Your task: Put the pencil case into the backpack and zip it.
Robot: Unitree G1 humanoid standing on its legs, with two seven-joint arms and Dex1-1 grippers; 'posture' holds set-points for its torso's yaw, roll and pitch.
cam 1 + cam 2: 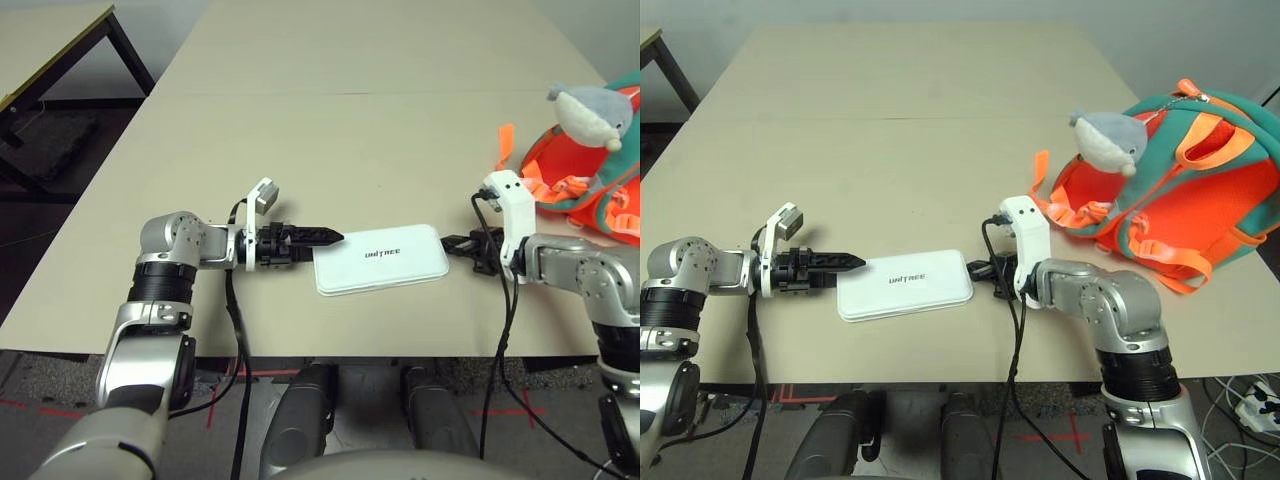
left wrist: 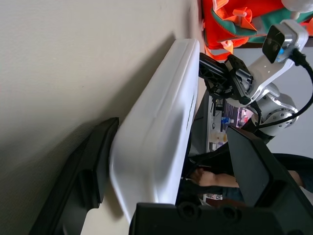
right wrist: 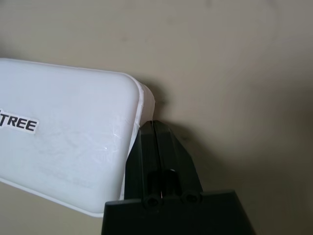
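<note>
Pencil case (image 1: 381, 259) bracketed on the table (image 1: 300, 130).
Left gripper (image 1: 325, 237) open around one end, right gripper (image 3: 153, 128) closed bracing the other; close squarely.

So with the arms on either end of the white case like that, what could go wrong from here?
The left gripper stands open around one end of the pencil case, while the shut right gripper sits at the other end. If the right one pushes harder, the case may skew out of the open fingers. The case lies near the table's front edge, so a slip could drop it. The backpack lies well to the right, a long carry.
</note>
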